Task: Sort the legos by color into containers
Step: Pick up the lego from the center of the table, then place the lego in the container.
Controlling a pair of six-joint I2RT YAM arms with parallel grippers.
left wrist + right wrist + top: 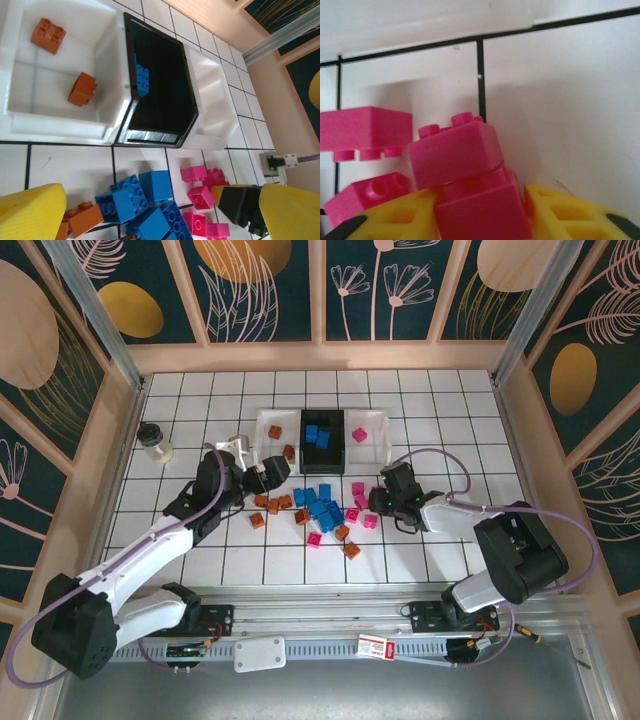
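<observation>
The three trays stand in a row at the back: a white tray (268, 420) (112, 60) with two orange-brown bricks, a black tray (322, 418) (160, 55) with blue bricks, and a white tray (380, 435) (210, 75) with one pink brick (359, 435). The loose legos (322, 510) lie mixed in front of them. My left gripper (264, 478) (145, 207) hangs open by the front edge of the left white tray. At the pile's right edge my right gripper (377, 503) (480, 215) is closing on a pink brick (480, 212), with a second pink brick (452, 152) resting on top of it.
A small clear jar with a dark lid (155, 442) stands at the left of the tiled floor. Wooden walls close in the workspace on three sides. More pink bricks (365, 127) lie just left of the right gripper, and orange-brown bricks (268, 503) sit on the pile's left.
</observation>
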